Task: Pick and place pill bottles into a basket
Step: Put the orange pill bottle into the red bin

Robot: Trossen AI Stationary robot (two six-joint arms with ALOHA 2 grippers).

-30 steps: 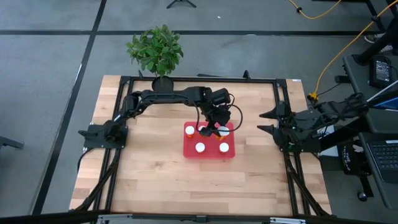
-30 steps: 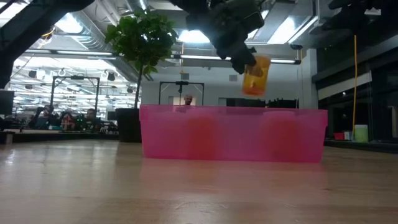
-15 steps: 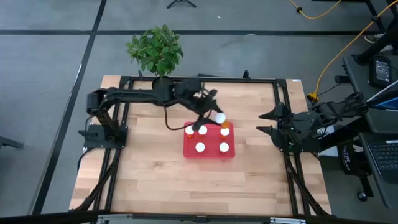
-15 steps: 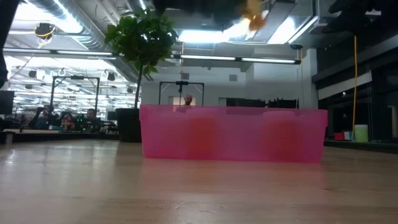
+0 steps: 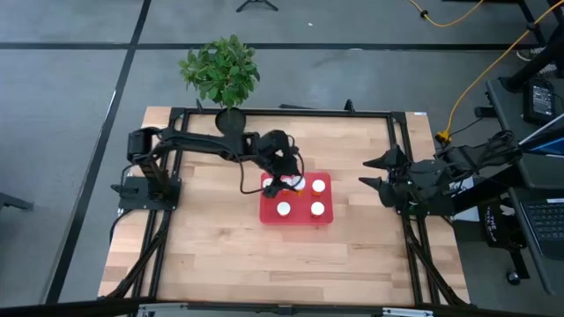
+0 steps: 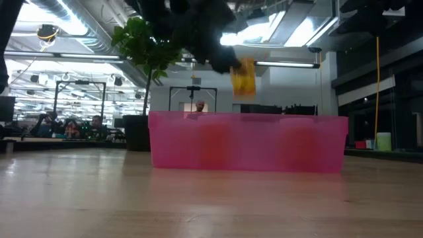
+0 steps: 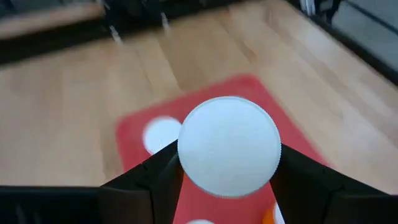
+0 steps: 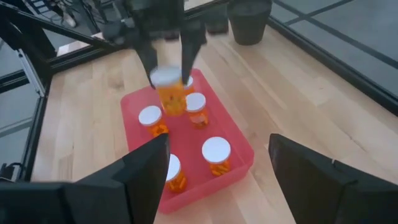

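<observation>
The red tray (image 5: pixel 300 217) lies at the table's middle and shows as a pink wall in the low view (image 6: pixel 248 142). Several orange pill bottles with white caps stand upright in it (image 8: pixel 216 151). My left gripper (image 5: pixel 282 181) hangs over the tray's far left part, shut on one more pill bottle (image 6: pixel 243 78), which also shows in the right wrist view (image 8: pixel 169 94). My right gripper (image 5: pixel 367 173) waits open and empty near the table's right edge, its fingers pointing at the tray. My left gripper pinches the pill bottle between its two fingers (image 7: pixel 158 180) at the cap end, one finger on either side of the white cap (image 7: pixel 186 163). The fingers come in at a steep slant, more sideways than down (image 8: pixel 169 71). The bottle hangs about upright, cap up, clear of the tray's rim.
A black pot with a green plant (image 5: pixel 222 75) stands at the table's far edge, left of the tray, and shows in the low view (image 6: pixel 151 46). A black frame (image 5: pixel 291 113) runs round the table. Bare wood lies near and left of the tray.
My left gripper, still shut on the bottle, has risen from the tray's far right part, swung toward the table's left, and come down again over the tray's far left part. The bottle stays clear of the tray throughout.
</observation>
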